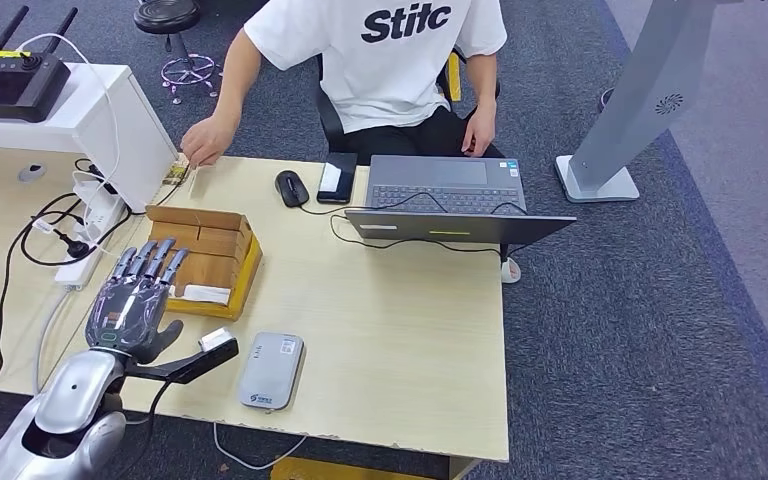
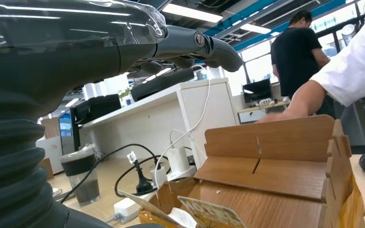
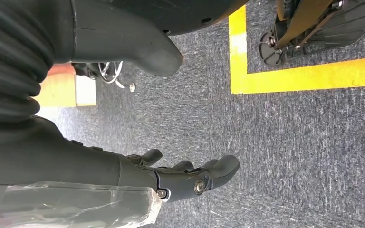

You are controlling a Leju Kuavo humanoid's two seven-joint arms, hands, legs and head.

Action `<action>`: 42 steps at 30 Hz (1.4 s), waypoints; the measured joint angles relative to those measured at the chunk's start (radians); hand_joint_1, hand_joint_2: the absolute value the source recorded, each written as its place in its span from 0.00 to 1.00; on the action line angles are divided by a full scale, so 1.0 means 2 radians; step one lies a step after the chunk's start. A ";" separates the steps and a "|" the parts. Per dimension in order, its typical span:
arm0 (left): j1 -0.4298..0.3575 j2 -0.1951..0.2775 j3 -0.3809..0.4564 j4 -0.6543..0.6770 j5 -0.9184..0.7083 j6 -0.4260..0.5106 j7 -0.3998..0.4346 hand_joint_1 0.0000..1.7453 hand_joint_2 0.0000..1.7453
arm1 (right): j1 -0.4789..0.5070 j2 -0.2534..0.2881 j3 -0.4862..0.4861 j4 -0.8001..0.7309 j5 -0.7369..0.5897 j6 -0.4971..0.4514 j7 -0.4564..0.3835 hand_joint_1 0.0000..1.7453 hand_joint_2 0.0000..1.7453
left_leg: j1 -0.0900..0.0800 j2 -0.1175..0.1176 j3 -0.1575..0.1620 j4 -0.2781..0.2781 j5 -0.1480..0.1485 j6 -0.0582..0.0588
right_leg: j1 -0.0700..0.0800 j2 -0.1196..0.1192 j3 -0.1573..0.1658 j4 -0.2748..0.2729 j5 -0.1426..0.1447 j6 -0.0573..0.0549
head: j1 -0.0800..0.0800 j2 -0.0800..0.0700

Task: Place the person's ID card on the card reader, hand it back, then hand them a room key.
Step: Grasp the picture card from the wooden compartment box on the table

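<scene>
My left hand (image 1: 138,300) hovers over the table's near left part, fingers spread and straight, holding nothing. It is just in front of a wooden card box (image 1: 205,260), which also fills the lower right of the left wrist view (image 2: 275,161). A white card (image 1: 205,293) lies in the box's front slot, and a patterned card (image 2: 209,213) leans there too. The grey card reader (image 1: 271,370) lies flat to the right of my thumb. The person's hand (image 1: 205,140) rests at the far table edge on a small card (image 1: 176,176). My right hand (image 3: 190,178) hangs over the carpet, empty, fingers loosely apart.
A laptop (image 1: 450,200), a black mouse (image 1: 291,187) and a phone (image 1: 337,178) sit at the far side in front of the seated person. A power strip with cables (image 1: 85,240) lies at the left. A white cabinet (image 1: 70,120) holds a black device.
</scene>
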 joint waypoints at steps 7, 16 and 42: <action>-0.010 -0.016 0.010 0.038 -0.005 0.001 0.000 0.00 1.00 | 0.000 0.000 0.000 0.000 0.005 0.000 0.001 0.00 1.00 | 0.000 0.000 0.000 0.000 0.000 0.000 | 0.000 0.000 0.000 0.000 0.000 0.000 | 0.000 0.000; -0.019 -0.028 0.026 0.073 -0.007 0.001 0.001 0.00 1.00 | 0.000 0.000 0.000 0.000 0.009 0.000 0.000 0.00 1.00 | 0.000 0.000 0.000 0.000 0.000 0.000 | 0.000 0.000 0.000 0.000 0.000 0.000 | 0.000 0.000; -0.036 -0.053 0.043 0.114 -0.002 0.034 -0.020 0.19 1.00 | -0.001 0.000 0.000 0.000 0.025 0.008 0.001 0.00 1.00 | 0.000 0.000 0.000 0.000 0.000 0.000 | 0.000 0.000 0.000 0.000 0.000 0.000 | 0.000 0.000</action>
